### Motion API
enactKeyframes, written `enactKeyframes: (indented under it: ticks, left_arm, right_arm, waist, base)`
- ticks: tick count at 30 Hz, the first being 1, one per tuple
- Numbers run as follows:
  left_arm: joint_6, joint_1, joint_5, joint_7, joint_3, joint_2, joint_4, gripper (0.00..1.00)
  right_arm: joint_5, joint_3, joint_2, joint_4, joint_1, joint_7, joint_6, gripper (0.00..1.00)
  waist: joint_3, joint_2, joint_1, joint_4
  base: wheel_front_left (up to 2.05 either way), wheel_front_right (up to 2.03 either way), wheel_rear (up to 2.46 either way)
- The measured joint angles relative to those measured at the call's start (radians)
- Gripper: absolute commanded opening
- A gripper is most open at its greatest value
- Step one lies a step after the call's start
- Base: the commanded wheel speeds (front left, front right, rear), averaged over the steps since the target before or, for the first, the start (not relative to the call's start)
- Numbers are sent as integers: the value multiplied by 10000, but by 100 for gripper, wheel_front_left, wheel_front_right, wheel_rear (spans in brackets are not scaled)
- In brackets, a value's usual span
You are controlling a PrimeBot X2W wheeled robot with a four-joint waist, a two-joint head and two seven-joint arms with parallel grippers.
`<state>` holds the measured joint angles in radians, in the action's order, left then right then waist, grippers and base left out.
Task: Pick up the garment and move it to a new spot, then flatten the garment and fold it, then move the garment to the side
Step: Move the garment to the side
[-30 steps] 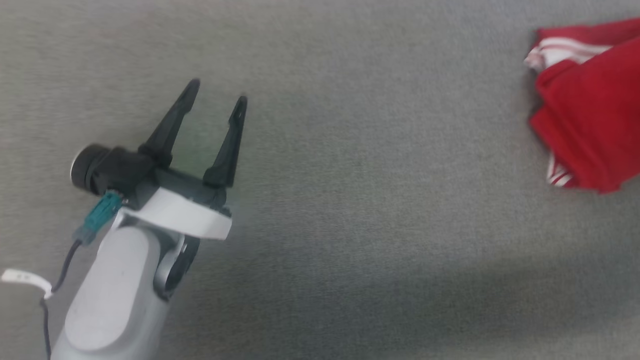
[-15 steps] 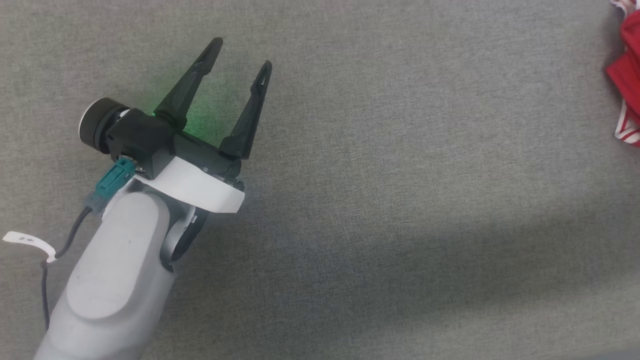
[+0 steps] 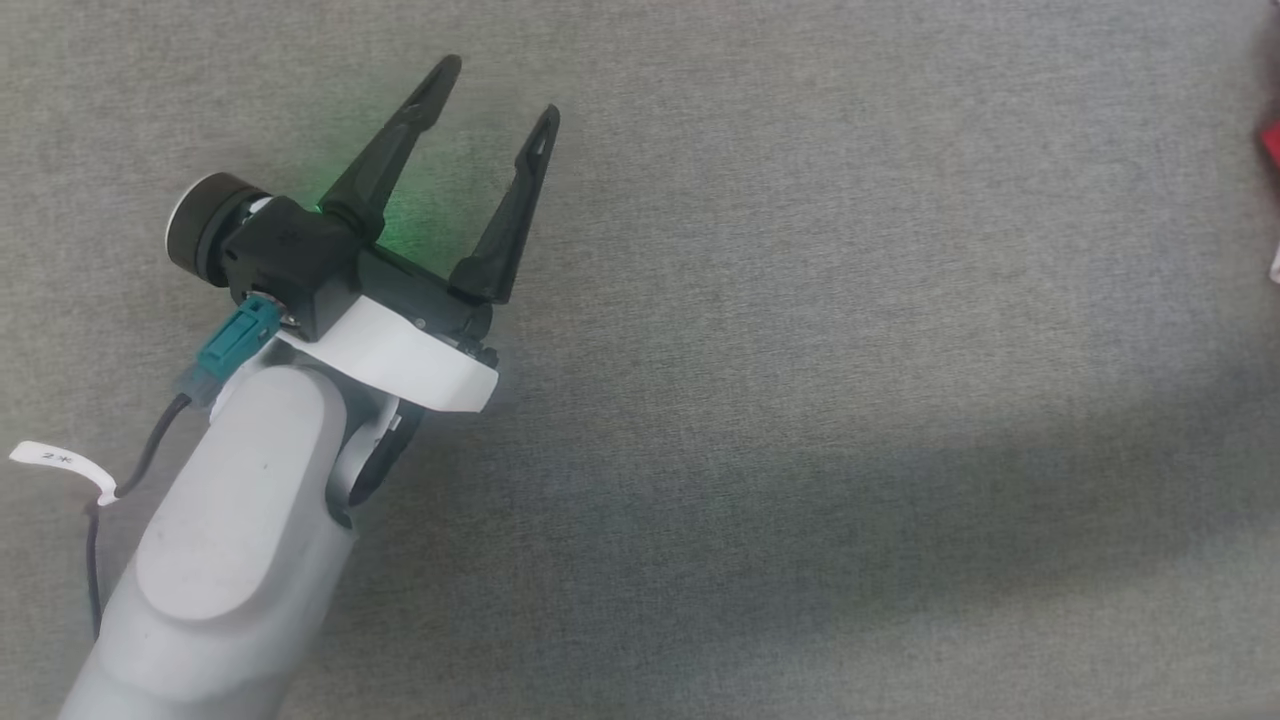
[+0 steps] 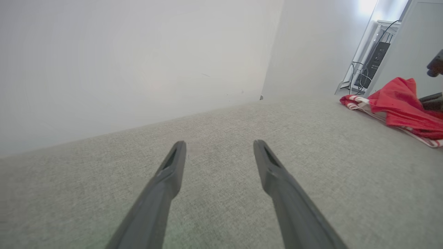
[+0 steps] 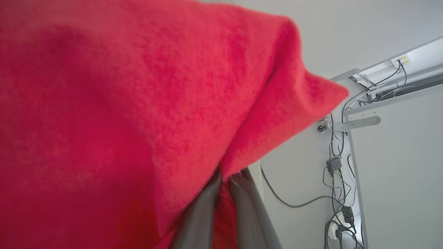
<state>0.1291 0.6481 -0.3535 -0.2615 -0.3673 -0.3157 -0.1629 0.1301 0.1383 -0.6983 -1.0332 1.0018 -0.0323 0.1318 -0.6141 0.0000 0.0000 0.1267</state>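
The grey woven surface [image 3: 800,300] ran bare across your head view and met a plain white wall [image 4: 138,52] at the top of the left wrist view. The garment [image 5: 104,103] was the biggest thing on it. Red cloth draped over most of the right wrist view, and in the left wrist view it rose to a peak at the right edge [image 4: 401,100], its lower folds apparently resting on the surface. The head view caught just a red sliver at the far right edge [image 3: 1272,145].

Your left claw [image 3: 499,90] hung at upper left with its fingers spread wide, holding nothing, well apart from the shirt. Your right claw [image 5: 226,183] was pinched nearly closed on a fold of the red cloth, at the bottom centre of its own view.

You looked to be in the first step, carrying the garment to a new spot. The next move would call for setting it down on bare surface, then bringing the empty left claw in to help spread it.
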Motion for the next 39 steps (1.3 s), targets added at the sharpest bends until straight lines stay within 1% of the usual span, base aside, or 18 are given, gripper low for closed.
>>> enactKeyframes:
  ticks: [2, 3, 5, 7, 8, 9, 10, 16, 19, 29, 34, 39]
  left_arm:
    - [0, 23, -6, 0, 8, -4, -6, 100]
    - [0, 23, -31, 0, 17, -6, -10, 100]
    - [0, 22, -36, 0, 46, -13, -13, 100]
    - [0, 20, -46, 0, 138, -33, -13, 100]
    - [2, 11, -48, 0, 163, -50, -13, 100]
    - [2, -13, -48, 0, 199, -54, -12, 100]
    - [2, -63, -46, 0, 242, -52, -6, 100]
    - [2, -408, -58, 0, 476, -17, -2, 100]
    - [2, -644, -54, 0, 635, 50, 2, 100]
    - [2, -1682, 8, 0, 1283, 267, -132, 100]
    - [2, -2334, 48, 0, 1636, 399, -205, 100]
    - [2, -3064, 136, 0, 2107, 485, -245, 100]
  right_arm:
    - [-100, -82, 19, -199, 128, 29, 0, 0]
    - [-174, -121, 21, -301, 191, 63, 0, 2]
    - [-217, -169, 25, -384, 248, 94, 0, 27]
    - [-410, -265, 19, -552, 384, 148, 0, 49]
    - [-468, -293, 27, -640, 449, 159, 0, 86]
    - [-527, -309, 42, -685, 484, 245, 0, 96]
    - [-560, -337, 65, -734, 521, 280, 0, 100]
    - [-836, -564, 111, -972, 711, 683, 0, 100]
    - [-924, -669, 247, -1045, 743, 918, 0, 100]
    - [-989, -865, 1116, -1191, 556, 2042, 0, 100]
    - [-917, -736, 1668, -1271, 89, 2456, 0, 100]
    - [-686, -476, 2190, -1053, -504, 2767, 0, 100]
  waist:
    - [1, 0, 0, -49]
    - [11, 0, 0, -65]
    - [25, 0, 0, -75]
    - [64, 0, 0, -80]
    - [92, 0, 0, -80]
    - [130, 0, 0, -79]
    - [178, 0, 0, -78]
    - [569, 0, 0, -116]
    - [824, 0, 0, -167]
    - [1966, 0, 0, -451]
    - [2658, 0, 0, -680]
    - [3371, 0, 0, -950]
  base:
    - [0, 0, 0]
    - [0, 0, 0]
    - [0, 0, 0]
    - [0, 0, 0]
    - [0, 0, 0]
    - [0, 0, 0]
    - [0, 0, 0]
    - [0, 0, 0]
    - [0, 0, 0]
    - [0, 0, 0]
    - [0, 0, 0]
    - [0, 0, 0]
